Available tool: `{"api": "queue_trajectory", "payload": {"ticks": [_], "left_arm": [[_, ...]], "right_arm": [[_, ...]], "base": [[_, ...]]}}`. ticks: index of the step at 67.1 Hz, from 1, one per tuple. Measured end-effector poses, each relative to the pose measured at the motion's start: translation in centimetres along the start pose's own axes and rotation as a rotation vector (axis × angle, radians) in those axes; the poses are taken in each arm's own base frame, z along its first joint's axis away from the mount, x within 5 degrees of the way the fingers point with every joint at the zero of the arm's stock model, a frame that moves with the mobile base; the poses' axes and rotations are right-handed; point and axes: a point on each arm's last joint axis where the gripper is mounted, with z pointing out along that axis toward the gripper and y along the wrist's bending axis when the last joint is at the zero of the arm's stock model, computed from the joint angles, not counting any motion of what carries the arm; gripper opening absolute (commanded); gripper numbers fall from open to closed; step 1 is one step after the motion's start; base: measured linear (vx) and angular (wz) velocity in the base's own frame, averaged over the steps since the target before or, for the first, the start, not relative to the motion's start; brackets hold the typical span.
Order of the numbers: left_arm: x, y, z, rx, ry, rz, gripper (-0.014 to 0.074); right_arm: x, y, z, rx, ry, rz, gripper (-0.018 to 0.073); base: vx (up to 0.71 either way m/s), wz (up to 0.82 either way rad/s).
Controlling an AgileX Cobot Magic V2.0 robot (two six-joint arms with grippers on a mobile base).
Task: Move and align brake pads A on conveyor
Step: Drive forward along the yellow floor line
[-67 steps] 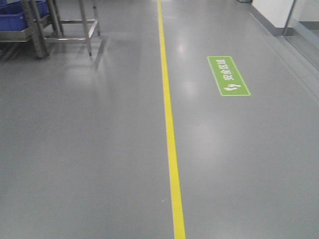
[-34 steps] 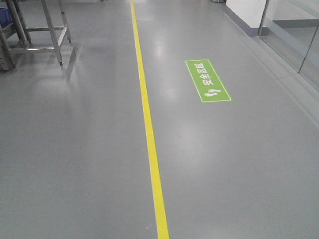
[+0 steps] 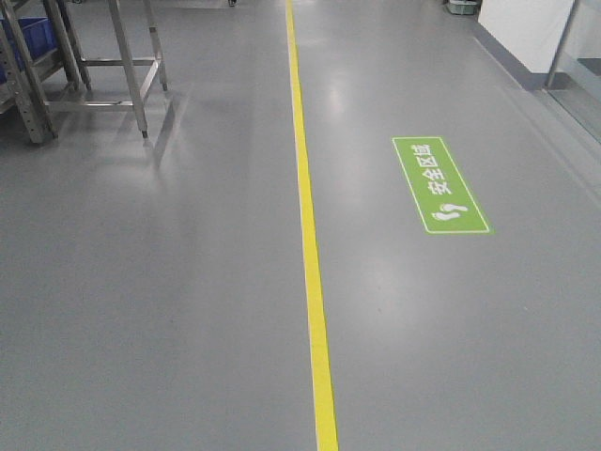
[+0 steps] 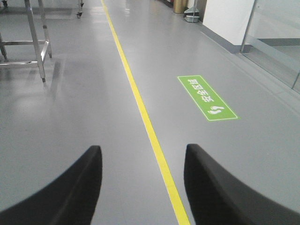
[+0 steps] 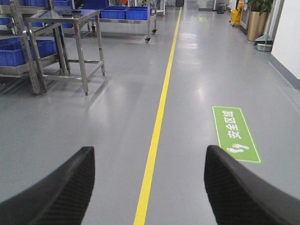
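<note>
No brake pads A and no conveyor in any view, so bearing, long axis and nearer arm cannot be told. Left pincer [image 4: 143, 150] and right pincer [image 5: 150, 151] both wide, empty, aimed along the yellow line [image 3: 310, 263] on the floor [image 3: 141, 282]. Steel bench [image 5: 63, 16] ahead-left.

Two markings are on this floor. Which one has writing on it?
The green rectangular sign, lying to the right of the yellow line. It carries white characters and footprint symbols, while the line is plain.
</note>
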Motion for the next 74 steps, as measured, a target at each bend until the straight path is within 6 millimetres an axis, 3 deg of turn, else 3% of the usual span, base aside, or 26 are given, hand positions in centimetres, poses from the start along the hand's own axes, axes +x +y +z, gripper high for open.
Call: {"api": "queue_trajectory", "payload": {"ticks": [74], "left_arm": [[0.0,0.0,0.0,0.0,0.0,0.0,0.0372]], "right_arm": [[0.0,0.0,0.0,0.0,0.0,0.0,0.0484]], "base": [[0.63,-0.05]]}}
